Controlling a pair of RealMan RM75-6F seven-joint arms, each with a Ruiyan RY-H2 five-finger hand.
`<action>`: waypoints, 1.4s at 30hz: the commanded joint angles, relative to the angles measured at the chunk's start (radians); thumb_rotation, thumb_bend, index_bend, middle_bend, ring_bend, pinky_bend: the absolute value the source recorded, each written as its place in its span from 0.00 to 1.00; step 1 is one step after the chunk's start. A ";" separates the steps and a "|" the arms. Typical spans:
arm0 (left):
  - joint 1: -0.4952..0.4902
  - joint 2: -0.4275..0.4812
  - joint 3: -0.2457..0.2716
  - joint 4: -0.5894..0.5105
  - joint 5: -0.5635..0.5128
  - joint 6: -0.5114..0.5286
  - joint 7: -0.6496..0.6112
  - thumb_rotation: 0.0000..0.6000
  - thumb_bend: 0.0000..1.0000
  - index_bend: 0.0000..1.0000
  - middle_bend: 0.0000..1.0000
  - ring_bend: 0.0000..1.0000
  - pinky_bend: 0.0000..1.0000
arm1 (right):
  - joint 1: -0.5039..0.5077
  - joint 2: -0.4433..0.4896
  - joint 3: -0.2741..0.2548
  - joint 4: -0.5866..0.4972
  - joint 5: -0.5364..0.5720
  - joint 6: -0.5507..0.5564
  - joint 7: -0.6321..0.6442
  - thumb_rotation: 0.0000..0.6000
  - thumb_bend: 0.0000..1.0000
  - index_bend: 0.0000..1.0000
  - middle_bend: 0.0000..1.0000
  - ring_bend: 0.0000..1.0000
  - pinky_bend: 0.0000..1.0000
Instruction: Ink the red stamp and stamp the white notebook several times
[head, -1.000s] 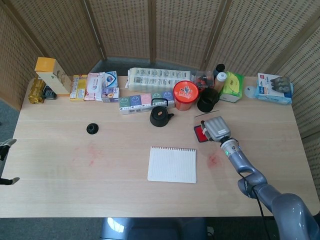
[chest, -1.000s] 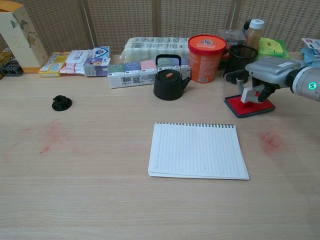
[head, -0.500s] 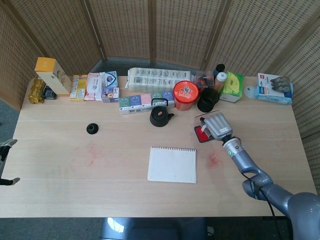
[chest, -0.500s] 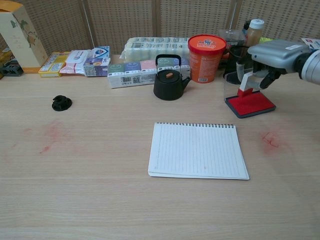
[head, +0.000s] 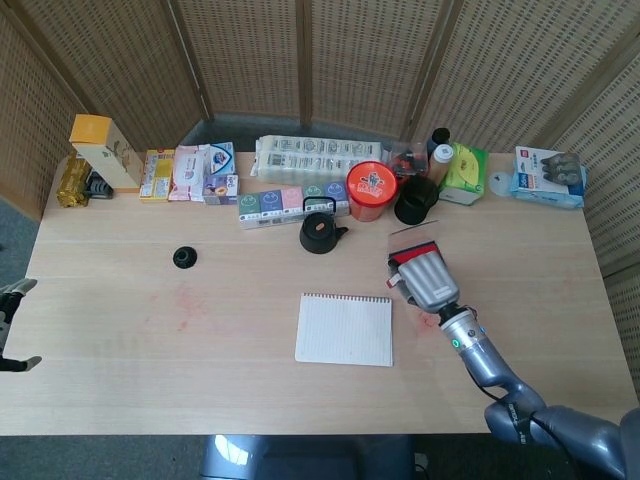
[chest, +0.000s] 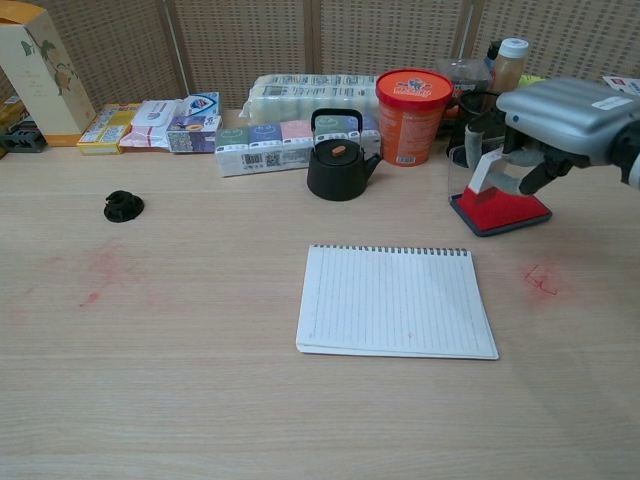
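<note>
We see the right hand (chest: 560, 120) with fingers (chest: 535, 178) closed around the red stamp (chest: 487, 172), lifted just above the ink pad (chest: 500, 212). The white notebook (chest: 395, 300) lies flat nearby on the table (chest: 200, 330). The left hand (head: 12, 300) barely shows; we cannot tell its fingers.

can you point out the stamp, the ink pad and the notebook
red stamp (chest: 486, 172), chest view, on its tilted body under the right hand
ink pad (chest: 512, 212), chest view, on the red inked surface
white notebook (chest: 396, 300), chest view, on the middle of the lined page
</note>
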 joint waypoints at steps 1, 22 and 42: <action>0.002 0.001 0.001 -0.001 0.005 0.003 -0.003 1.00 0.00 0.00 0.00 0.00 0.00 | -0.022 0.004 -0.009 -0.045 0.005 0.026 -0.031 1.00 0.60 0.62 1.00 1.00 1.00; 0.012 0.011 0.011 0.002 0.046 0.027 -0.038 1.00 0.00 0.00 0.00 0.00 0.00 | -0.013 -0.154 0.018 -0.042 0.047 0.013 -0.062 1.00 0.60 0.63 1.00 1.00 1.00; 0.009 0.012 0.010 0.006 0.035 0.019 -0.045 1.00 0.00 0.00 0.00 0.00 0.00 | 0.056 -0.336 0.073 0.037 0.082 -0.028 -0.126 1.00 0.60 0.63 1.00 1.00 1.00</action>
